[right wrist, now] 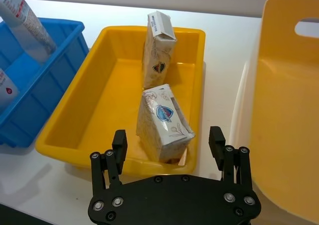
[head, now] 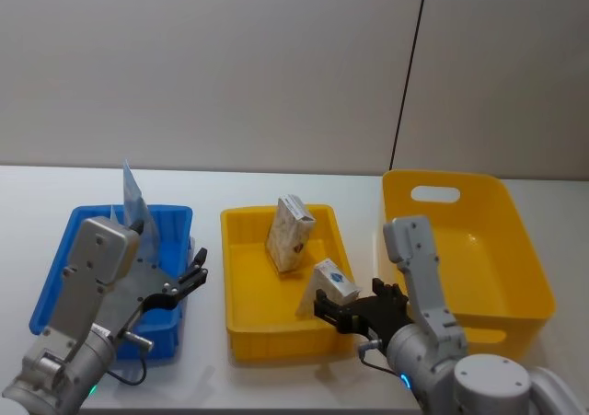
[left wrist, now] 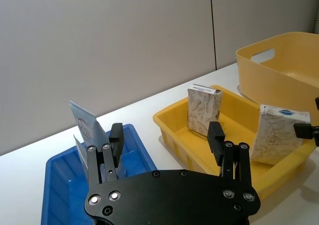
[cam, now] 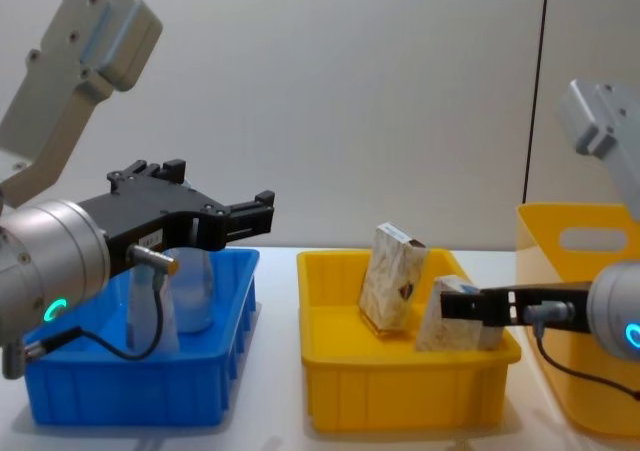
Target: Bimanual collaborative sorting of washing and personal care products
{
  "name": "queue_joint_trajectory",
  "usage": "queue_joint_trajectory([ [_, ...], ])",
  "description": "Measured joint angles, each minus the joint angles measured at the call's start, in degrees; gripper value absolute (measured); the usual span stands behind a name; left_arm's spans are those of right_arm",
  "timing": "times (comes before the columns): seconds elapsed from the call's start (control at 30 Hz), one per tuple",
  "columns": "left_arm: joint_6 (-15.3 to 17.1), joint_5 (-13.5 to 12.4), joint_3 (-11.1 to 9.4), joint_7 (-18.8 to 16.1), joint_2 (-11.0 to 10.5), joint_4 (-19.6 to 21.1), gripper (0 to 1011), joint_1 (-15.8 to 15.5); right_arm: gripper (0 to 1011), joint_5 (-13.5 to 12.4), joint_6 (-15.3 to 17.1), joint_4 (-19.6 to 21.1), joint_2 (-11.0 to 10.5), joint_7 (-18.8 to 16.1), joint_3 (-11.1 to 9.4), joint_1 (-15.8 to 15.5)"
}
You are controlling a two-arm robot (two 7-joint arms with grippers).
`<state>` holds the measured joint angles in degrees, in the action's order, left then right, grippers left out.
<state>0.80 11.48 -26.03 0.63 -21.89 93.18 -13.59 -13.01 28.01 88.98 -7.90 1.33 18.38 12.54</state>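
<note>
A plain, matt grey-beige wall (head: 212, 65) stands before me and closes off the room across its whole width. A thin dark vertical seam (head: 411, 65) divides it into a broad panel on my left and a narrower one on my right. From my head the seam leans a little, and from my chest it runs nearly straight. The flat white desk (head: 276, 190) reaches to the foot of the wall and meets it in one straight line. The light is soft and even. It leaves faint, blurred shadows on the desk top and no glare on the wall.
</note>
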Motion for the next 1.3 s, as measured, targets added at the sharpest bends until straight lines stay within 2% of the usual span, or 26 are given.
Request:
queue_joint_trajectory([
  [0.8, 0.0, 0.0, 0.0, 0.0, 0.0, 0.0, 1001, 0.0, 996, -0.3, 0.1, -7.8, 2.2, -3.0, -0.1, 4.7],
  [1.0, 0.0, 0.0, 0.0, 0.0, 0.0, 0.0, 1001, 0.0, 881, -0.2, 0.1, -9.0, 2.6, -3.3, -0.2, 5.4],
  [1.07, 0.0, 0.0, 0.0, 0.0, 0.0, 0.0, 1001, 0.0, 806, -0.1, 0.1, -9.4, 2.7, -3.4, -0.2, 5.6],
  [1.1, 0.0, 0.0, 0.0, 0.0, 0.0, 0.0, 1001, 0.0, 806, -0.1, 0.1, -9.6, 2.8, -3.5, -0.3, 5.7],
  [1.3, 0.0, 0.0, 0.0, 0.0, 0.0, 0.0, 1001, 0.0, 585, 0.2, 0.4, -10.5, 3.1, -3.7, -0.4, 6.2],
])
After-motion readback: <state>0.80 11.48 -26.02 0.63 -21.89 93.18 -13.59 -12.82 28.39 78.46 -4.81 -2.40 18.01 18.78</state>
